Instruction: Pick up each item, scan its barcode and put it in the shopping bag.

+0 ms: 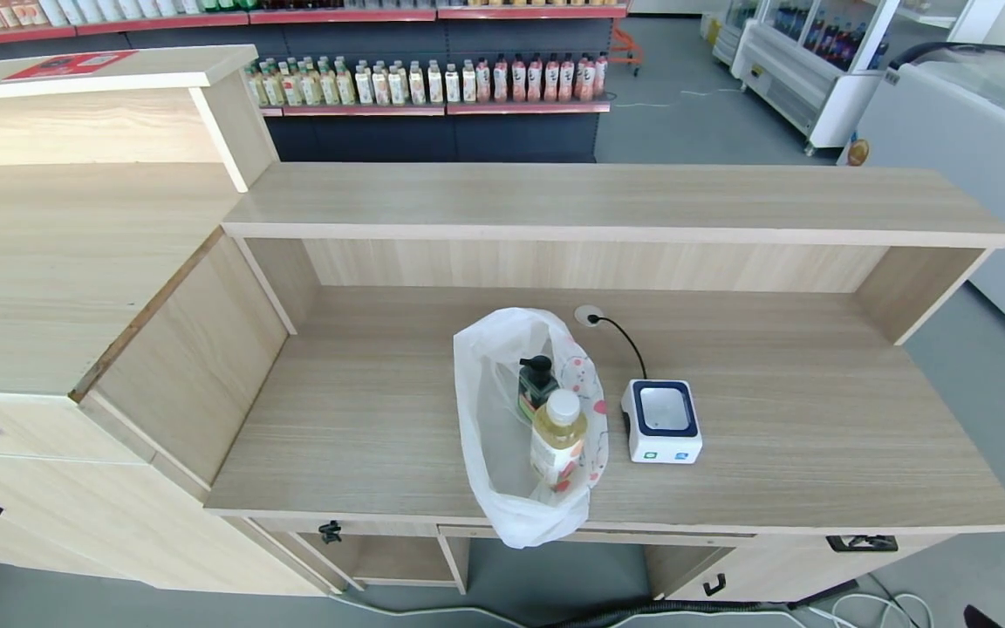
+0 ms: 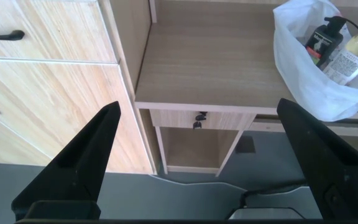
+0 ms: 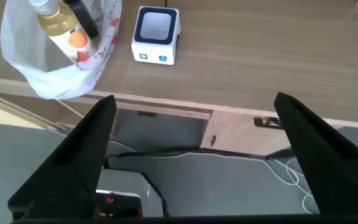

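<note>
Left gripper (image 2: 199,106) hangs wide open and empty above the wood-grain counter (image 1: 363,419). At centre frame in the head view, the thin, crinkly white shopping bag (image 1: 489,436) holds a dark pump bottle (image 1: 536,384) and a pale, round-shouldered drink bottle (image 1: 557,436). The bag's slack bottom seems to overhang the front edge, so it could slump off. Just right sits the boxy, glossy scanner (image 1: 661,420). Right gripper (image 3: 194,98) is also spread, holding nothing.

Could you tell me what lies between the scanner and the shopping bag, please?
Only a narrow strip of bare counter separates scanner and shopping bag, as the head view shows.
</note>
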